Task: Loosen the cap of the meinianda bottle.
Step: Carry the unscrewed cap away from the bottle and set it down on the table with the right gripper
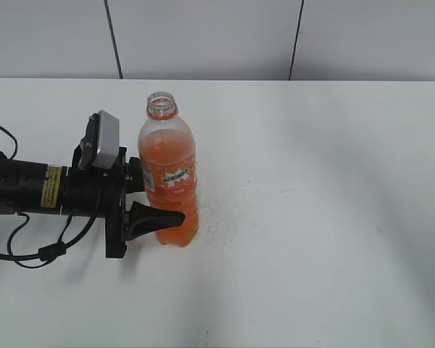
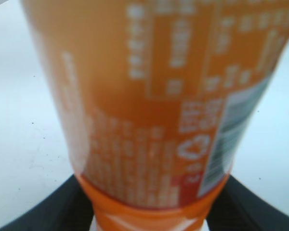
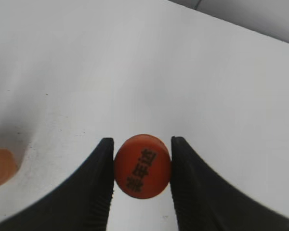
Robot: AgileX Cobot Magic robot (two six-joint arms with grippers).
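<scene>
Fingers [image 3: 98, 192] of our right gripper [image 3: 141, 178] pinch the cap [image 3: 142, 166] between them — off the bottle [image 1: 169, 174]. Our left gripper [image 1: 146, 197] clamps the bottle's lower body; it stands upright on the table [image 1: 319, 217], neck open.

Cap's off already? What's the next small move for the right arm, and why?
Probably lower and set the cap on the table. The bottle stands open-necked, clamped by the left gripper, while the right gripper pinches the cap above bare table, so loosening looks done.
</scene>
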